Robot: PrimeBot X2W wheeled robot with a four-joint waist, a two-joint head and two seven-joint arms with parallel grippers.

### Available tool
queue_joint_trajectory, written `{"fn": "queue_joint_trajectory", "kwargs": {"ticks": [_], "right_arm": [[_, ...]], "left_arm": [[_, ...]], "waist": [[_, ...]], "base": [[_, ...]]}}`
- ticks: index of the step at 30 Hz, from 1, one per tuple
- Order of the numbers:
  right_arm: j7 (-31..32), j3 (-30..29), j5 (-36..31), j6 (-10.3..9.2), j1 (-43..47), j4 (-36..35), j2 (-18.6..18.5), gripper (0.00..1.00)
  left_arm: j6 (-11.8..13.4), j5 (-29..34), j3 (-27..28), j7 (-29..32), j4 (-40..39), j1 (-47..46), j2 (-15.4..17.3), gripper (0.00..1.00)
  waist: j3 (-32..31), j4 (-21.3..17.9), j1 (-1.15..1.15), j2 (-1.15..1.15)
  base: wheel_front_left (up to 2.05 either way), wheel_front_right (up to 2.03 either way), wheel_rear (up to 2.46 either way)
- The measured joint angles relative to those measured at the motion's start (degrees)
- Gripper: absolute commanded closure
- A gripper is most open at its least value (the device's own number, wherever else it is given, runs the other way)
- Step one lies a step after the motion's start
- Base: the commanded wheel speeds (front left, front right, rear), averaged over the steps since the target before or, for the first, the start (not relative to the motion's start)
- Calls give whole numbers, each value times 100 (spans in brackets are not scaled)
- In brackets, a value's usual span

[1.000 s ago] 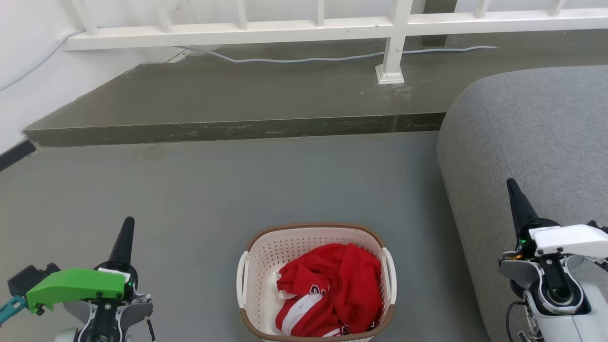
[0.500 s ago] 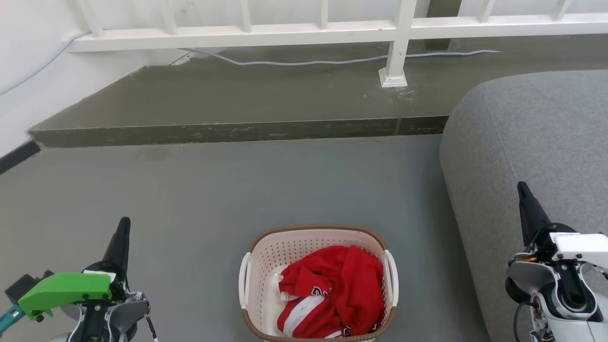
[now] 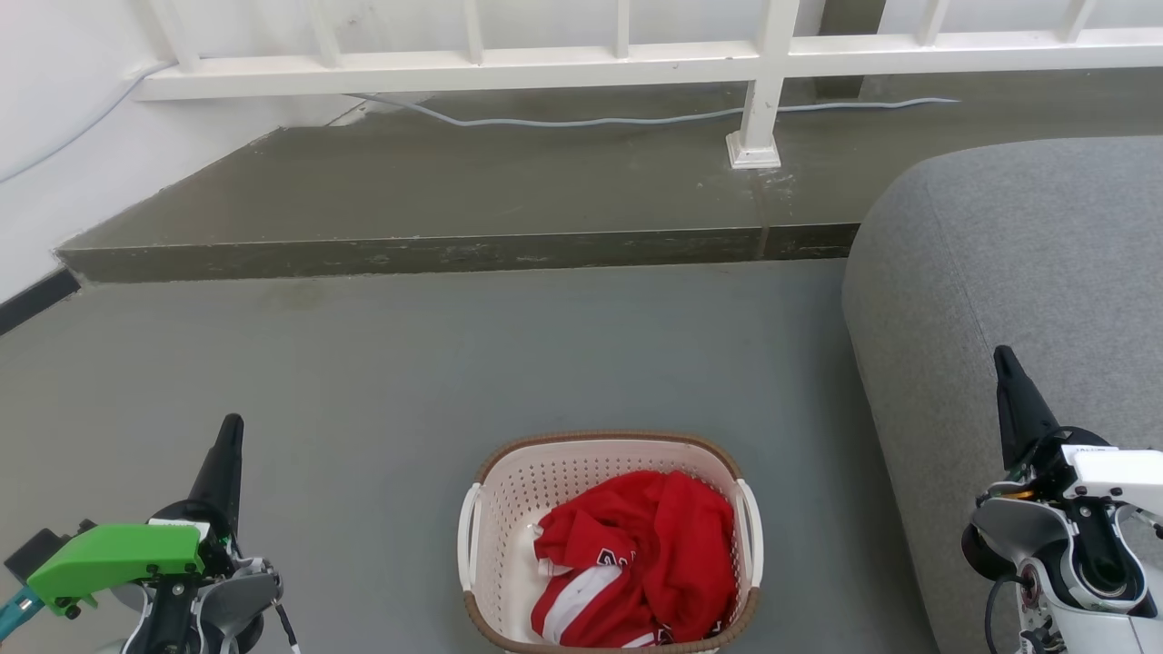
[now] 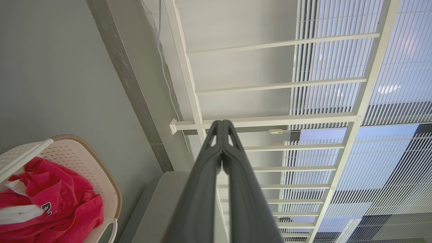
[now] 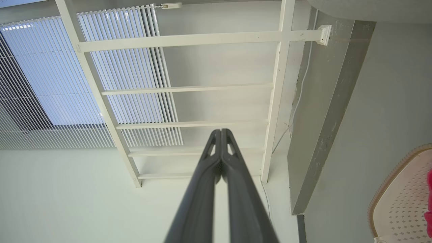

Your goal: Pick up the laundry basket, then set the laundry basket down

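The laundry basket (image 3: 509,509) stands on the grey floor at the bottom centre of the head view, cream-white and perforated with a brown rim, holding a crumpled red and white garment (image 3: 636,563). Its white loop handles sit on its left (image 3: 467,536) and right (image 3: 752,531) sides. My left gripper (image 3: 231,431) is shut and empty, well to the left of the basket. My right gripper (image 3: 1004,359) is shut and empty, off to the right in front of the sofa. The basket (image 4: 84,162) also shows at the lower left of the left wrist view, and its rim (image 5: 398,195) at the right edge of the right wrist view.
A grey sofa (image 3: 1027,272) fills the right side, close to the basket. Beyond the open floor a raised concrete step (image 3: 454,250) runs across, with a white railing (image 3: 636,59), its post (image 3: 754,136) and a grey cable (image 3: 591,118) on top. A white wall stands at the left.
The head camera has shifted slightly, so the whole scene sits a little lower and to the right. Both grippers stand at about the same height in the view; the basket rests as before.
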Motion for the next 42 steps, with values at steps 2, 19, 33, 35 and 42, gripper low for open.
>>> {"fn": "queue_joint_trajectory", "kwargs": {"ticks": [2, 19, 33, 35, 42], "right_arm": [[0, 0, 0, 0, 0, 0, 0, 100], [0, -1, 0, 1, 1, -4, 0, 100], [0, -1, 0, 1, 1, -9, 0, 100], [0, -1, 0, 1, 2, -10, 0, 100], [0, -1, 0, 1, 2, -13, 0, 100]], "left_arm": [[0, 0, 0, 0, 0, 0, 0, 100], [0, 0, 3, 1, -1, 0, -2, 100], [0, 0, 4, 1, -1, 1, -3, 100], [0, 0, 4, 1, -2, 1, -3, 100], [0, 0, 5, 1, -2, 1, -4, 100]], "waist": [[0, 0, 0, 0], [1, 0, 0, 0], [1, 0, 0, 0], [1, 0, 0, 0], [1, 0, 0, 0]], "base": [[0, 0, 0], [0, 0, 0], [0, 0, 0], [0, 0, 0], [0, 0, 0]]}}
